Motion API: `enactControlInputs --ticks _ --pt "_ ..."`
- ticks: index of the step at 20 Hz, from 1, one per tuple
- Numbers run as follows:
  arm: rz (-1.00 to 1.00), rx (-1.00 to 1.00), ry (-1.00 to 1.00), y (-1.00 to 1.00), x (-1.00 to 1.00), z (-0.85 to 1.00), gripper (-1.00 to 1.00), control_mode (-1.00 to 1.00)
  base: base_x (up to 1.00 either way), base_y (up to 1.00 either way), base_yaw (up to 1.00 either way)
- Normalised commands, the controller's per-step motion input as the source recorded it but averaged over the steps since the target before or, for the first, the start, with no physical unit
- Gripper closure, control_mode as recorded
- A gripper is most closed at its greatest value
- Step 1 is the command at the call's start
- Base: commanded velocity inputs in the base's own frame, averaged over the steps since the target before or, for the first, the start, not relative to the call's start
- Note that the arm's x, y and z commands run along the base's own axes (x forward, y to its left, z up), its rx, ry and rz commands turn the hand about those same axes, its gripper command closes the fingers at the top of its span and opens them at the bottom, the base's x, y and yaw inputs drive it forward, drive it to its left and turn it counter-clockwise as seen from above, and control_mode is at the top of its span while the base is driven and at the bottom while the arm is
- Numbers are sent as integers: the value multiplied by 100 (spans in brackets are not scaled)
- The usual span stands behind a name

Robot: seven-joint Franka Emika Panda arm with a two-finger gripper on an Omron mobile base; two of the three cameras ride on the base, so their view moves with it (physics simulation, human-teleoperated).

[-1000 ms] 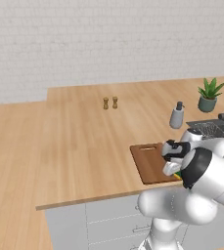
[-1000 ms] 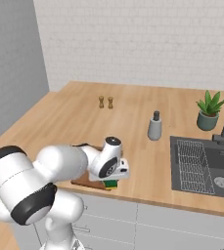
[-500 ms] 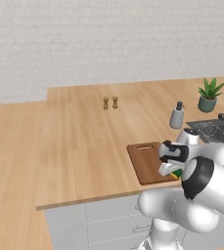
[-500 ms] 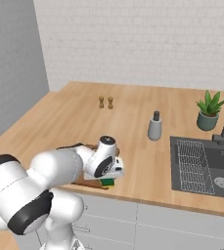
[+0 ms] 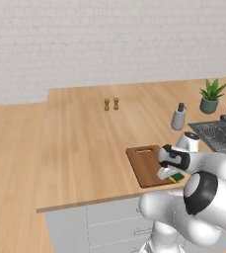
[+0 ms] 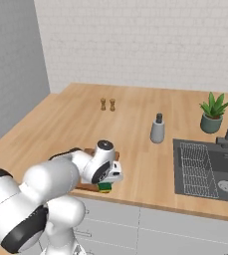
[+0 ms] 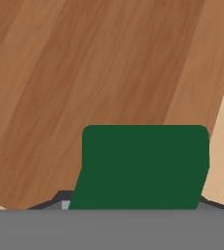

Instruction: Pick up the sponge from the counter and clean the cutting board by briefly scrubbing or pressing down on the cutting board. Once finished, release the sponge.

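Jaws of the white two-finger gripper [image 5: 169, 174] clamp the small green-topped, yellow-bottomed sponge [image 5: 176, 177] at the dark brown wooden cutting board's [image 5: 145, 165] near right corner. Right base view: sponge [image 6: 105, 187] sits under the gripper [image 6: 110, 178], on the board's bench-edge side. Hand view: sponge's green top [image 7: 144, 166] sits between the jaws, over the board [image 7: 84, 78].

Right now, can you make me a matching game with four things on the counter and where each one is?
Things:
1. sponge
2. cutting board
3. potted plant
4. soap bottle

Places:
A. left of the sink
B. behind the sink, beside the tap
C. between the gripper's fingers
D. near the counter's front edge, under the sponge

Pairs: 1-C, 2-D, 3-B, 4-A
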Motion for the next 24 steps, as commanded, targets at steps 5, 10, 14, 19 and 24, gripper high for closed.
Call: enactControlInputs --ticks 5,10,14,19,24 --pt "0 6 0 45 -24 -43 100 -100 0 0 0" --pt "0 2 -6 72 -20 -6 100 -100 0 0 0" --pt "0 0 -10 69 -28 0 100 -100 0 0 0" --pt "0 0 -4 63 -33 -19 100 -100 0 0 0" --pt "0 0 0 50 -43 -77 100 -100 0 0 0"
